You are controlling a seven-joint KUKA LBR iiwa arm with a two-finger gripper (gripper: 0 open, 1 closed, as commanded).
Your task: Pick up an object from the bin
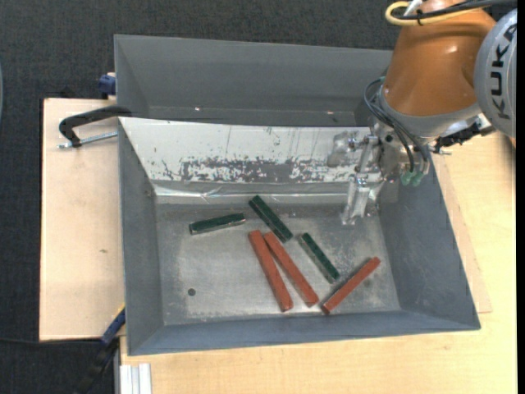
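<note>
- Nearest is the front wall of the bin (303, 328), a plain grey slope rising from the floor.
- Just behind that wall, right of centre, the right red stick (351, 285) lies slantwise, its far end pointing right and back.
- Left of it lie the mid red stick (290, 269) and the left red stick (271, 272), side by side. Their far ends are close together and their near ends a little spread.
- The mid red stick's near end is just beside the right red stick's near end; contact cannot be told.
- On the front left of the floor, well apart from the sticks, sits a small dark speck (191, 293).
- Between the mid and right red sticks lies the right green stick (319, 257), thin and slanted.
- Farther back, the mid green stick (270, 218) slants with its near end close to the red sticks' far ends.
- Left of that, the left green stick (217, 223) lies almost level.
- At the back right of the floor, the gripper (358, 208) points down over bare metal at the foot of the back wall.
- Whether it is apart or together cannot be told, nor whether it touches the floor.
- The right green stick is its nearest neighbour, front-left of it and apart from it.
- Behind, the back wall is scuffed and shiny.
- Farthest, the orange cover (431, 56) of the wrist stands over the right rear rim.
</note>
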